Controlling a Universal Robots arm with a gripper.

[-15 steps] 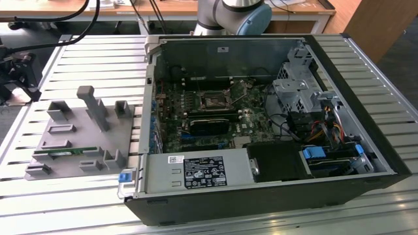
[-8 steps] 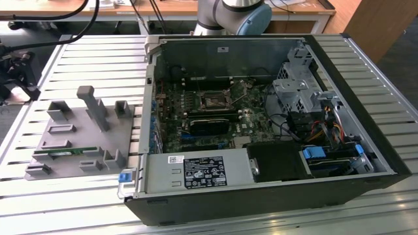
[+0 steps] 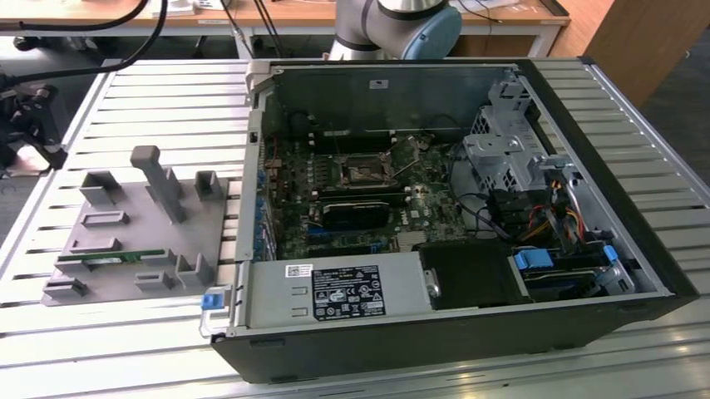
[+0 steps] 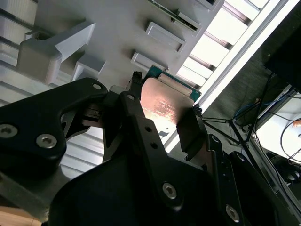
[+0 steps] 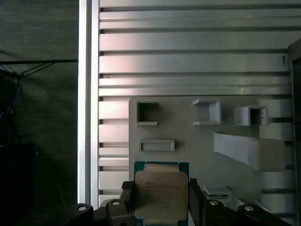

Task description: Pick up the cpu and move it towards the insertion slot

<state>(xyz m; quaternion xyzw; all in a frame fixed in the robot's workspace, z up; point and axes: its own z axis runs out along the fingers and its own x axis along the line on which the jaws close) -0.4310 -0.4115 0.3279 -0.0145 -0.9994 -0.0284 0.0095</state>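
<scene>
Gripper [image 5: 161, 188] clenched on cpu [image 5: 160, 200] — 2 fingers [image 5: 128, 200] at opposite edges, above grey tray [image 5: 193, 141]. Slot [image 3: 363, 172] on green board [image 3: 413, 214] inside open case [image 3: 444, 342], beside tray.

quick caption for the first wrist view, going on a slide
Gripper shut on the cpu, held over the grey plastic tray on the slatted metal table.

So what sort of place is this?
Probably a robotics lab bench for computer assembly: an opened black desktop computer case lies on a ribbed aluminium table, a grey plastic parts tray sits beside it, and a black gripper grips a small silvery square cpu.
</scene>
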